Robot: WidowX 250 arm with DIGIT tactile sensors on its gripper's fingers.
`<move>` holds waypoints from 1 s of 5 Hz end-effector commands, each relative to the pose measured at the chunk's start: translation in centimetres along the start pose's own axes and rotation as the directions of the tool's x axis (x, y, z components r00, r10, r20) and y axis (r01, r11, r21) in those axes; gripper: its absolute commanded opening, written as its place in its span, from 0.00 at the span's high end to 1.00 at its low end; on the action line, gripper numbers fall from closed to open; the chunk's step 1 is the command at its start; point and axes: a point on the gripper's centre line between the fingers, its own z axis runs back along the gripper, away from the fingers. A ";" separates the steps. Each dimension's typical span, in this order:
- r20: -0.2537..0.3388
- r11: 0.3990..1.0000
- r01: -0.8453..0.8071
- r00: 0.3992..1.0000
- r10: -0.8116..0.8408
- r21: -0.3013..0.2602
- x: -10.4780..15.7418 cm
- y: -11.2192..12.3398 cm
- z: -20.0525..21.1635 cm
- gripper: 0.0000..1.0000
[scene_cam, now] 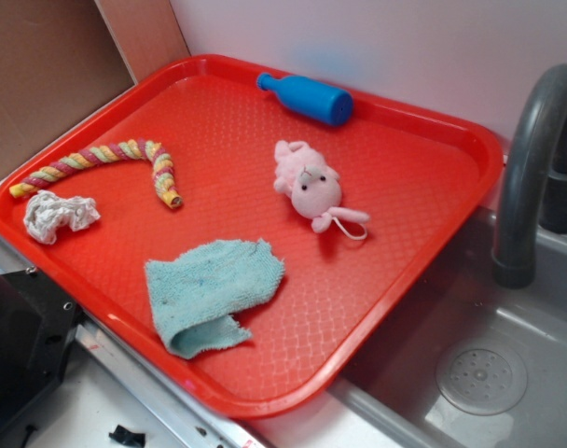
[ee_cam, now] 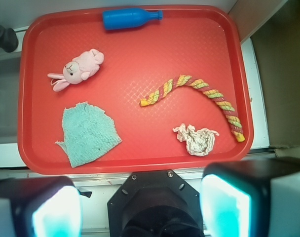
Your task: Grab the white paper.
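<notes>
The gripper (ee_cam: 140, 210) is cut off by the wrist view's lower edge; its two fingers (ee_cam: 224, 207) are blurred, their tips unseen. In the exterior view, the gripper is not shown, the faucet (scene_cam: 535, 168) is cropped at the right edge, and the sink (scene_cam: 479, 373) is cut off below.

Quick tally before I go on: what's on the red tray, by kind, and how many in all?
Crumpled white paper: 1
Light blue-green cloth: 1
Pink plush toy: 1
Blue plastic bottle: 1
Twisted multicolour rope: 1
Total: 5, all lying apart on the red tray.
</notes>
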 end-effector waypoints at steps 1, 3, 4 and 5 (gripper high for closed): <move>0.000 1.000 0.000 1.000 0.000 0.000 0.0 0.0 0.0 0.00; 0.069 0.998 0.063 0.996 -0.064 0.016 -0.2 3.8 -2.8 0.00; 0.053 0.997 0.075 0.996 -0.076 0.022 -0.3 5.5 -4.4 0.00; 0.005 0.997 0.067 0.998 -0.067 0.041 -0.5 8.0 -7.2 0.00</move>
